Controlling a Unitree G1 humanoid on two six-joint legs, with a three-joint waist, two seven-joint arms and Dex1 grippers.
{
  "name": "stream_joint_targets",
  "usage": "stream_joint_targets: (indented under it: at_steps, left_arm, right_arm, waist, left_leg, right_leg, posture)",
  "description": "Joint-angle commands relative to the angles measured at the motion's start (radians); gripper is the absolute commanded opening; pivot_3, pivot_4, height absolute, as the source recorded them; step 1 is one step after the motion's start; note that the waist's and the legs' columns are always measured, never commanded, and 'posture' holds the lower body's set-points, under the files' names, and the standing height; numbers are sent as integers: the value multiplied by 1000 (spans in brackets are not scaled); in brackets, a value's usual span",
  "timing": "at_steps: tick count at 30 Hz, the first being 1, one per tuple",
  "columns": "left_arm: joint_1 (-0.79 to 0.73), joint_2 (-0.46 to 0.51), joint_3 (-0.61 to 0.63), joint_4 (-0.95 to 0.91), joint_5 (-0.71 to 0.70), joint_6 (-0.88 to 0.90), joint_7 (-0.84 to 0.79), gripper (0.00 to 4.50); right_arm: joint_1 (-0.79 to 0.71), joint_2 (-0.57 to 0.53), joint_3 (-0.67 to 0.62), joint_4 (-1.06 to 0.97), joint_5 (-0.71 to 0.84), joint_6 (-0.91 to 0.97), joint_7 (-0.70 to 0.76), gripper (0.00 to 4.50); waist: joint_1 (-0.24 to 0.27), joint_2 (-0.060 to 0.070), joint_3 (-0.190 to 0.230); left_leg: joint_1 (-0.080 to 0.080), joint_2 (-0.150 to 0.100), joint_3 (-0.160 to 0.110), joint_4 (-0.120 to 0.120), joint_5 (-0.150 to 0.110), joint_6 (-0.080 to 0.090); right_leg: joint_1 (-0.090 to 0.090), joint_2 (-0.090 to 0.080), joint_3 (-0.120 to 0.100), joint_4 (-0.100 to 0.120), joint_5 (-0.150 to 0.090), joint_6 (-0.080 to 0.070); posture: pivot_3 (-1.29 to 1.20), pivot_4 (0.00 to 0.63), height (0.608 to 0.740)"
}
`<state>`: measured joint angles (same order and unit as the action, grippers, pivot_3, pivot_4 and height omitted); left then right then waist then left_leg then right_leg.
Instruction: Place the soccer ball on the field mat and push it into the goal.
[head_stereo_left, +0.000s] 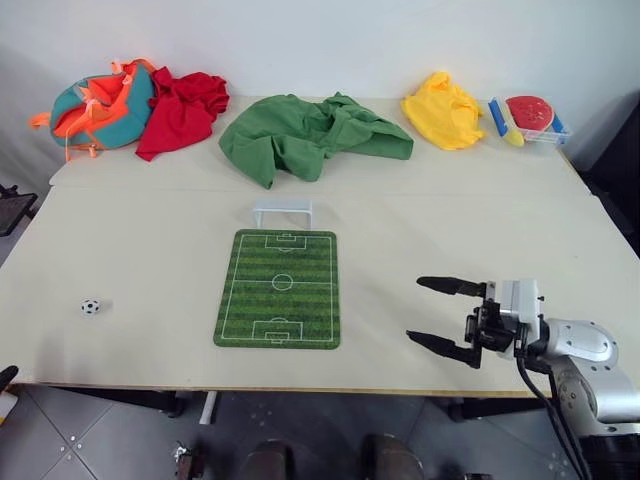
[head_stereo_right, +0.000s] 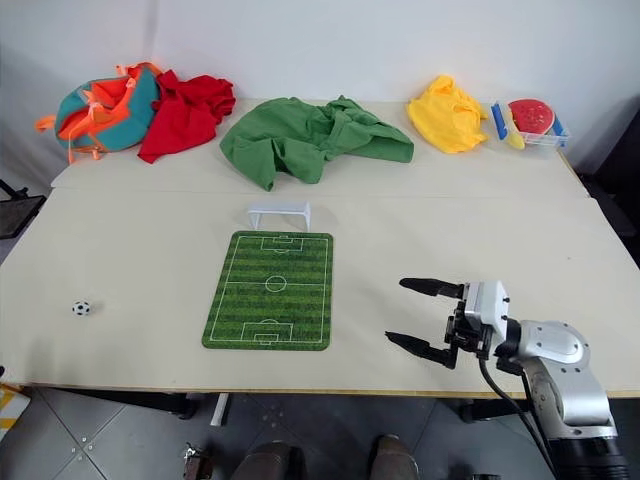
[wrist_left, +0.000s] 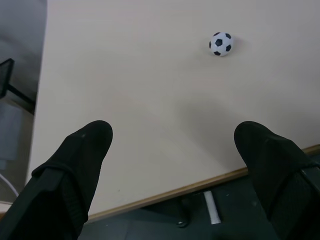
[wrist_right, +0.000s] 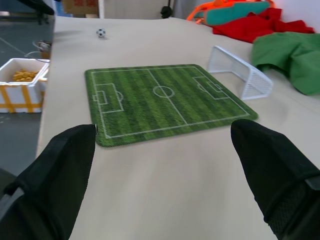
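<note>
progress: nothing done yet | soccer ball sitting lower left on counter, off field mat | goal waiting above mat | left hand and right hand gaping wide, empty

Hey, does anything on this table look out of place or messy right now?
The tiny black-and-white soccer ball lies on bare tabletop near the robot's left edge, well off the striped green field mat. Crumpled clothes, like the plain green garment, are heaped along the far side. The small white goal frame stands upright.
</note>
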<state>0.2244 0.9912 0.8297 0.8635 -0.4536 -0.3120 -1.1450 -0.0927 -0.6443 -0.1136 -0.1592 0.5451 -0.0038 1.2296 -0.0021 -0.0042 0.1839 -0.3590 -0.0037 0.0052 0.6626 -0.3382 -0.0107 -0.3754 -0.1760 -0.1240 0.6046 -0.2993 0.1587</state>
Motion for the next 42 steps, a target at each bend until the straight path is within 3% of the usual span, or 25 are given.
stream_joint_targets:
  at_steps: [1,9,15,23,36,39,42]
  left_arm:
    - [-1,-6,5,-21,-21,15,11,4469]
    - [-23,-102,-3,-196,-142,201,-43,4469]
    - [-152,-171,-85,-285,-95,235,108,4469]
    - [-293,-134,-207,-242,-26,319,172,4469]
    - [-355,-84,-255,-97,19,321,151,4469]
    - [-353,-84,-255,-85,22,322,150,3896]
    - [-355,-87,-250,-72,19,320,143,2965]
  right_arm:
    - [-5,7,43,-121,63,52,10,4500]
    - [-97,179,81,-174,208,66,10,4500]
    - [-119,202,127,-166,170,51,35,4500]
    - [-110,195,114,-167,146,45,11,4500]
    - [-68,178,85,-193,127,25,-47,4500]
    - [-66,178,79,-193,122,21,-59,4500]
    - [-62,176,78,-193,121,21,-62,4500]
  waist:
    - [-1,0,0]
    - [-3,-1,0]
    - [8,-3,-2]
    - [-4,-5,-3]
    - [-1,-5,-3]
    - [-1,-5,-3]
    - [-1,-5,-3]
  left_leg:
    - [0,0,1,0,0,0]
    - [3,5,5,1,-3,-1]
    - [3,6,5,3,-4,-2]
    - [4,6,7,3,-4,-2]
    - [4,7,9,2,-5,-2]
    - [4,7,9,2,-5,-2]
    - [4,7,9,2,-5,-2]
  right_leg:
    - [0,0,0,0,0,0]
    - [0,4,5,0,1,-1]
    - [0,6,4,0,1,-2]
    - [-1,7,4,0,1,-2]
    - [-2,7,4,0,1,-2]
    - [-2,7,4,0,1,-2]
    - [-2,7,4,0,1,-2]
  posture:
    - [0,150,740]
    - [0,150,740]
    - [0,150,740]
    - [0,150,740]
    - [0,150,740]
    - [0,150,740]
    - [0,150,740]
